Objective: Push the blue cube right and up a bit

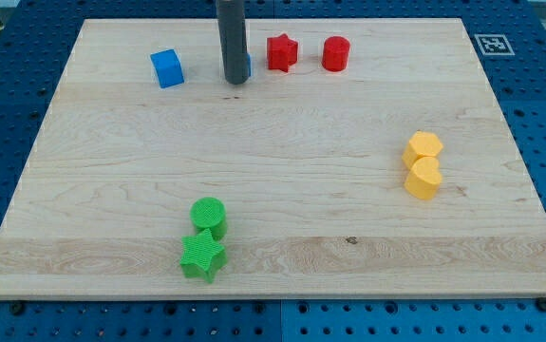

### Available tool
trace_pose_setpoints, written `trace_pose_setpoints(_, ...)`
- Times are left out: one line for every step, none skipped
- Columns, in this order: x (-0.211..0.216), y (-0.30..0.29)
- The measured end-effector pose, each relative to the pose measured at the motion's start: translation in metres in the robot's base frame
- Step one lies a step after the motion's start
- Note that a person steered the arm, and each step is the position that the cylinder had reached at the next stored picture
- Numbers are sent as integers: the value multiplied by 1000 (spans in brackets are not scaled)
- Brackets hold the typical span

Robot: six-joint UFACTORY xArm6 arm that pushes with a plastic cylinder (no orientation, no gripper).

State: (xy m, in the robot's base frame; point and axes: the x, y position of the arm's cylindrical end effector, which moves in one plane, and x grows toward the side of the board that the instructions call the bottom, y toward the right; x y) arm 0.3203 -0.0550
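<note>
The blue cube sits near the view's top left on the wooden board. My tip rests on the board to the cube's right, about a block's width away and not touching it. The dark rod rises straight up out of the view's top. A second blue block shows only as a sliver behind the rod's right side; its shape cannot be made out.
A red star and a red cylinder lie right of the rod. Two yellow blocks touch at the right. A green cylinder and a green star touch at the bottom.
</note>
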Motion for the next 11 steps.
trace_pose_setpoints(0,0)
trace_pose_setpoints(-1,0)
trace_pose_setpoints(-5,0)
trace_pose_setpoints(-9,0)
trace_pose_setpoints(-10,0)
trace_pose_setpoints(-11,0)
trace_pose_setpoints(-12,0)
trace_pose_setpoints(-12,0)
trace_pose_setpoints(-12,0)
trace_pose_setpoints(-12,-1)
trace_pose_setpoints(-14,-6)
